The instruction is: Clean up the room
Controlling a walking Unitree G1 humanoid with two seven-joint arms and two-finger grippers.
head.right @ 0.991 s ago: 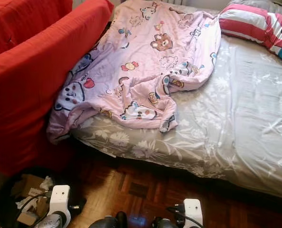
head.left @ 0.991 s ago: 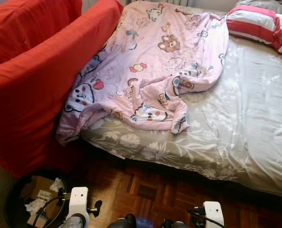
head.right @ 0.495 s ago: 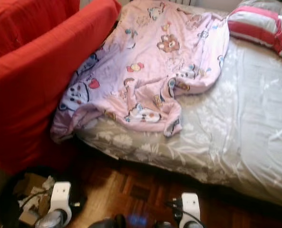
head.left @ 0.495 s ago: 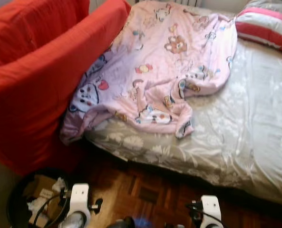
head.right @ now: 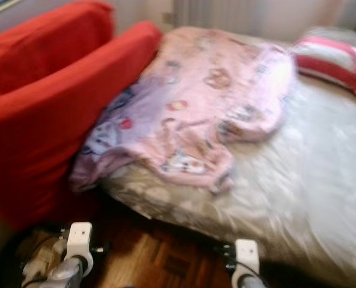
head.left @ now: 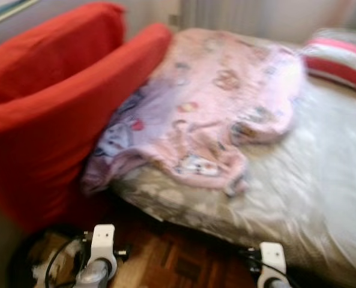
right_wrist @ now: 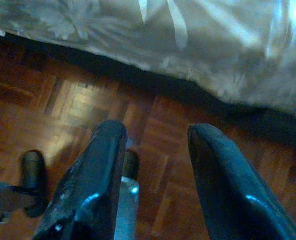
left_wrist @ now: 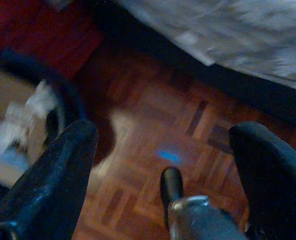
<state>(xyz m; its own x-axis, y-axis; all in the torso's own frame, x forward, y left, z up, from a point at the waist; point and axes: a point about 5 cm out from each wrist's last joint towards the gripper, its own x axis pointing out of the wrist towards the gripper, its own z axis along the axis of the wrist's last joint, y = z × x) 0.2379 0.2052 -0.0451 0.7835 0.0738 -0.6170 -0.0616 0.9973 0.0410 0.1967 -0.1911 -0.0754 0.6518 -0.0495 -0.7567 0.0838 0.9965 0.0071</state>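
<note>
A crumpled pink blanket (head.left: pixel 220 114) with cartoon prints lies across the left half of the bed (head.left: pixel 310 180), one corner drooping over the bed's edge beside the red armchair (head.left: pixel 51 120). Both head views are blurred. My two arms hang low over the wooden floor in front of the bed. In the left wrist view my left gripper (left_wrist: pixel 165 132) is open and holds nothing, with a black bin (left_wrist: pixel 18 125) of paper and cardboard beside it. My right gripper (right_wrist: pixel 157 129) is open above the parquet, near the bed's hanging grey sheet (right_wrist: pixel 197 45).
A striped red, white and grey pillow (head.left: pixel 340 60) rests at the bed's far right. The red armchair stands tight against the bed's left side. The bin (head.left: pixel 39 264) sits on the floor at the armchair's foot. Parquet floor (head.left: pixel 178 264) runs along the bed.
The whole picture has shifted and blurred, showing more of the far wall: the camera has moved. The blanket, the pillow and the bin lie as before, and my arms still hang low.
</note>
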